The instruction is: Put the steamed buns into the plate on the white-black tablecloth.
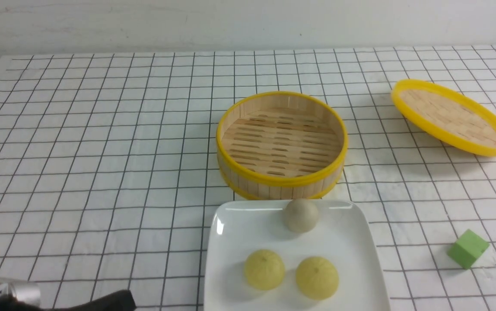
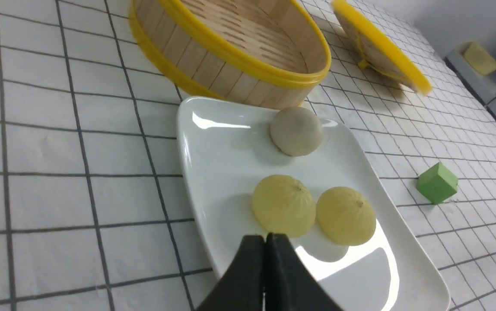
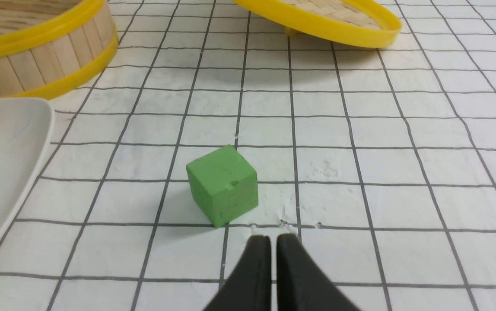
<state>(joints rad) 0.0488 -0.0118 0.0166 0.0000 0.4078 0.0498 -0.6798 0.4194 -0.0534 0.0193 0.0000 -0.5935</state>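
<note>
Three steamed buns lie in the white square plate on the white-black tablecloth: an off-white one at the far rim and two pale yellow ones nearer me. In the left wrist view, my left gripper is shut and empty over the cloth left of the plate. Its dark finger shows at the front view's bottom left. My right gripper hangs over bare cloth with only a thin slit between its fingers, holding nothing. It is out of the front view.
An empty bamboo steamer with yellow rims stands right behind the plate. Its lid lies tilted at the far right. A green cube sits on the cloth right of the plate, just ahead of my right gripper.
</note>
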